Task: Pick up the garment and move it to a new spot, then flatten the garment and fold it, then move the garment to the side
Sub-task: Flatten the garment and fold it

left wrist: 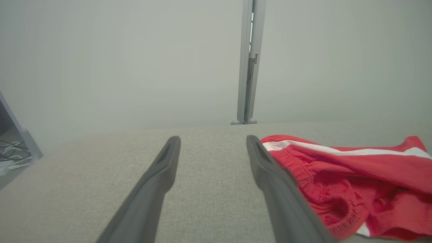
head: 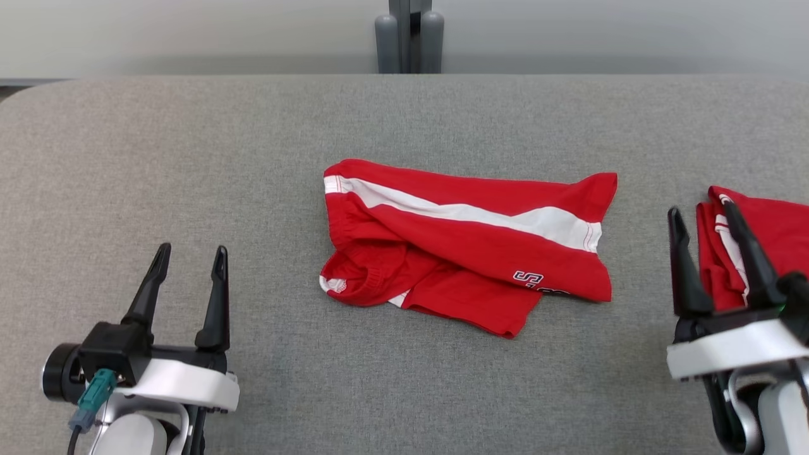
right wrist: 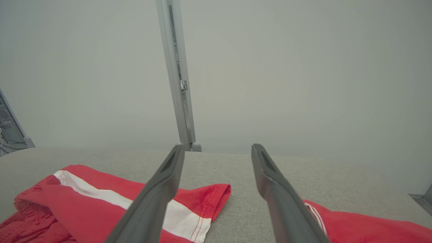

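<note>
Nearest the camera, the robot's left gripper (head: 193,249) is poised over the lower left of the grey fabric-covered table (head: 189,145), its two dark fingers spread apart with nothing between them; at the lower right, the right gripper (head: 703,210) likewise stands with fingers parted and empty, pointing away from the robot. Just beside that gripper, at the right edge of the head view, lies a second red garment (head: 768,243) with a thin white stripe, partly cut off by the frame; one right finger crosses its near edge, and whether it touches the cloth cannot be told. A little farther out, between the two grippers, a pair of red shorts (head: 468,253) lies rumpled in the middle of the table, apart from both; a broad white stripe runs across it, the elastic waistband is bunched toward the robot's left, and dark-outlined lettering shows near the right hem. Beyond the table's far edge, a grey metal post (head: 409,35) rises against a pale wall (head: 632,31).
</note>
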